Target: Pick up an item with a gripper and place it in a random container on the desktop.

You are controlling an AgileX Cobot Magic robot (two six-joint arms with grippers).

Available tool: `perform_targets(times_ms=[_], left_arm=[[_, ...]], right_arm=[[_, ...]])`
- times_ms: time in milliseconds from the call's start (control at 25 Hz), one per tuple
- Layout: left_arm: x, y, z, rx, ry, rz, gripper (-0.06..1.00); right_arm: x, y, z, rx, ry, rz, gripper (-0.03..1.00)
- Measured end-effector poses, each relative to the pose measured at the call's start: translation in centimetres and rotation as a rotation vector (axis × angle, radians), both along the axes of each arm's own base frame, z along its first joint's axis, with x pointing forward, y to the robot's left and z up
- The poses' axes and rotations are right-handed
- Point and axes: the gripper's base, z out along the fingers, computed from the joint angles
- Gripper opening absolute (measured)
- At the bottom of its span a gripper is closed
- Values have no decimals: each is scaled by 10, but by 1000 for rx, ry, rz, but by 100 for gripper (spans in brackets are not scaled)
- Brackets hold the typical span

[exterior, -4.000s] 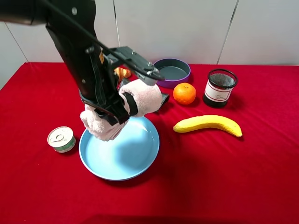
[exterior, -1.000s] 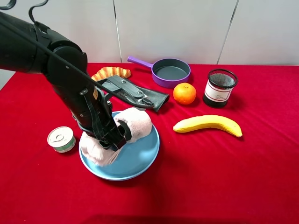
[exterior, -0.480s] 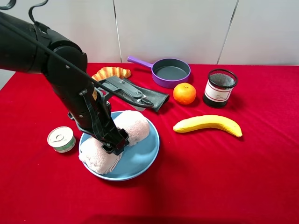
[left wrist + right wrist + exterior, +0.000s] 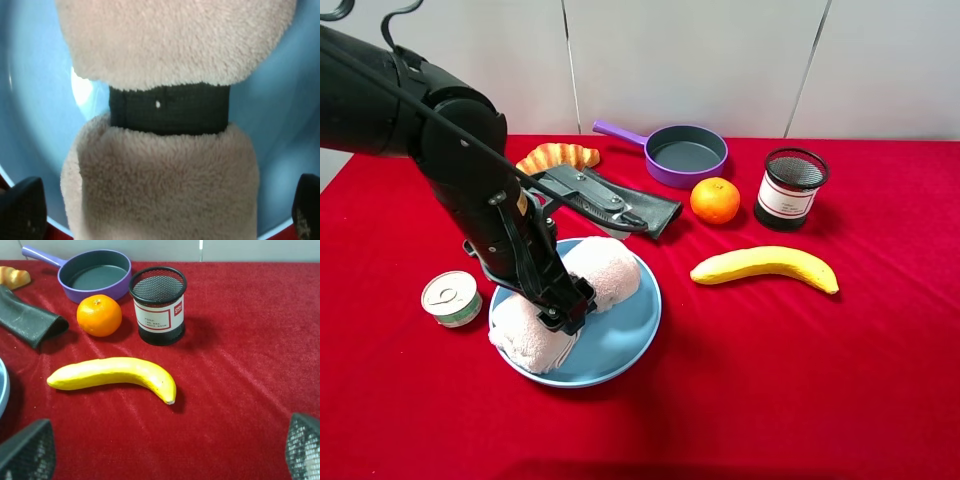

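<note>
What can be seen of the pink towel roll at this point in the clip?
The towel roll is pale pink and fluffy, like plush fleece, pinched at its middle by a black woven band so that it bulges into two lobes. It lies on its side inside the light-blue plate, resting on the plate's surface. The left gripper stands open right above its middle, fingertips spread to either side; whether they touch the fleece cannot be told.

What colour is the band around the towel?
Black. The band around the pale-pink towel shows best in the left wrist view.
</note>
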Motion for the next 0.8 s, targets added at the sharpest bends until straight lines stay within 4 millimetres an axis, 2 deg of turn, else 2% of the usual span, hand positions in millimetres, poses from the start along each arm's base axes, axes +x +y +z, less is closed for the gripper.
perform_targets(times_ms=[280,800], left_arm=[[-5,5,6,29,29,4,99],[-40,38,85,-34,-12,104,99]], right_arm=[[0,0,0,0,0,0,69],[0,0,0,0,0,0,69]])
